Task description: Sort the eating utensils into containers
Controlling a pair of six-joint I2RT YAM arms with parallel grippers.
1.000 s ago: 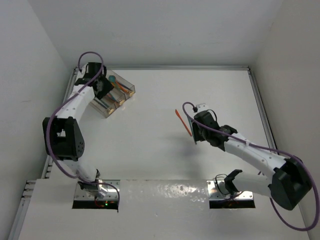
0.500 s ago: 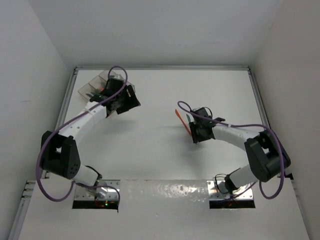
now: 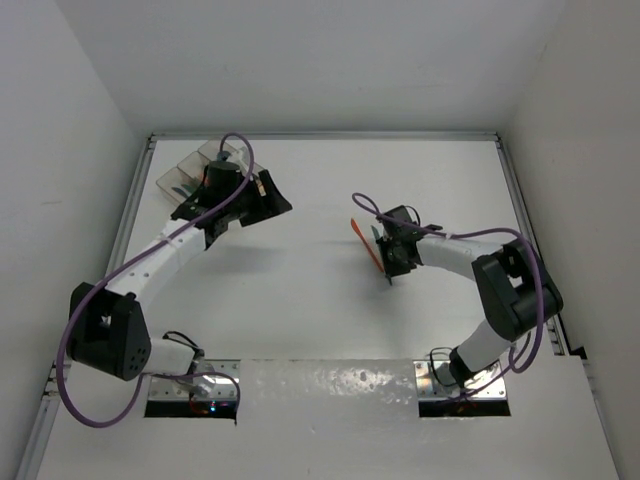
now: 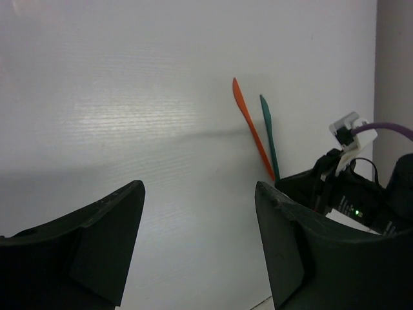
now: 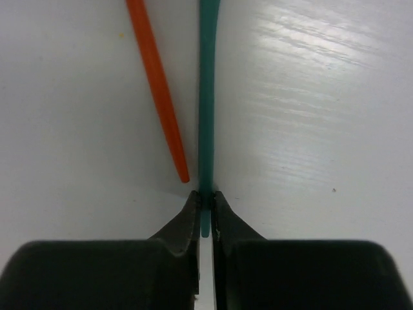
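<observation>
- We saw thin smooth teal plastic utensil [image 5: 206,97] on glossy white table [image 5: 310,97], its end pinched in closed right gripper [image 5: 205,197]; tapered orange plastic utensil [image 5: 155,84] just beside.
- Left gripper [image 4: 199,194] gaped wide, empty, near clear plastic tray [image 3: 178,170].

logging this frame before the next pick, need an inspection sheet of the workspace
Surface: white table, glossy, no spills seen.
Job's things: teal utensil is pinched at its end by the right gripper. The orange utensil lies beside it on the table, its tip close to the teal one. The clear tray sits at the far left corner, partly hidden by the left arm, so its contents cannot be read.
Clutter: nothing seen.
Grippers: right gripper is shut on the teal utensil. The left gripper is open and empty.
Cables: left arm's purple cable loops over the wrist. The right arm's purple cable runs along the arm.
Surroundings: white walls, with a metal rail along the table edge.
</observation>
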